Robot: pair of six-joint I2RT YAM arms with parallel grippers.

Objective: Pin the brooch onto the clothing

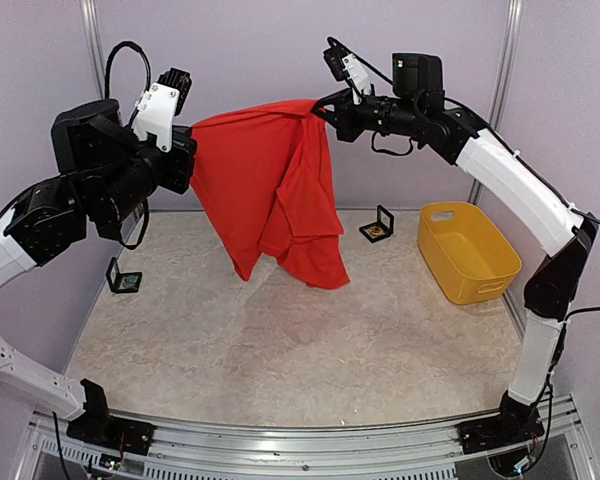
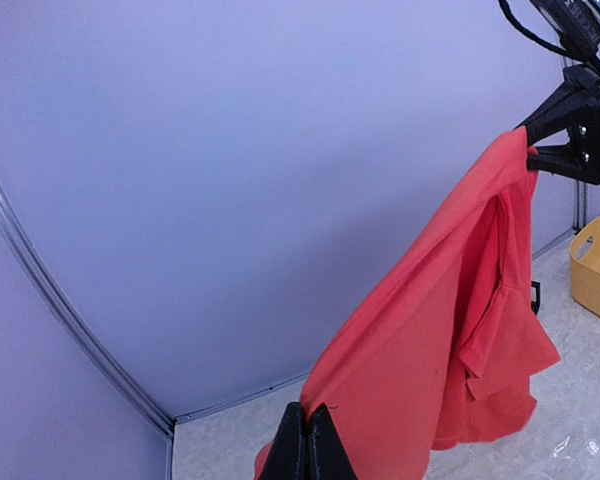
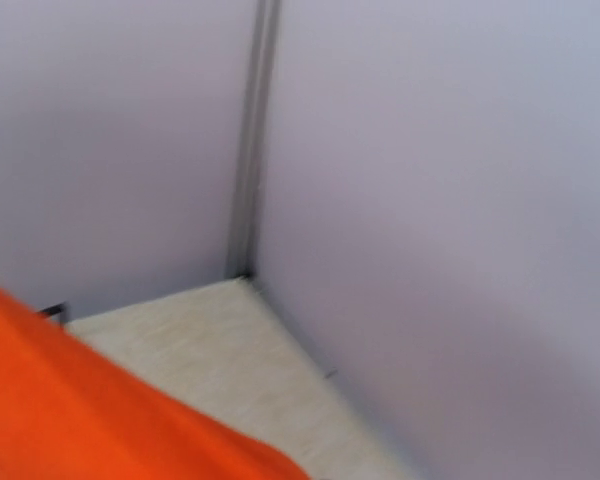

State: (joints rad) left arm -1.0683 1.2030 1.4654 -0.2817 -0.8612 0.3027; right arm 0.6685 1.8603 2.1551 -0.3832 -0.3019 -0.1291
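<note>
Red-orange T-shirt (image 1: 270,190), yellow basket (image 1: 467,250), beige mottled table (image 1: 280,350).

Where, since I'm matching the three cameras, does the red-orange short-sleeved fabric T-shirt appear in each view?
Top external: the red-orange short-sleeved fabric T-shirt hangs upper centre.
Left wrist: it fills the right half, rising from bottom centre to upper right.
Right wrist: it shows only in the bottom-left corner, blurred.
Shared landmark: the pale speckled table, seen in all three.

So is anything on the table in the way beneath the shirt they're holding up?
Nothing visible does. The clothing hangs from the left gripper and right gripper, both shut on it. The left black case, right black case and yellow basket all lie off to its sides.
</note>
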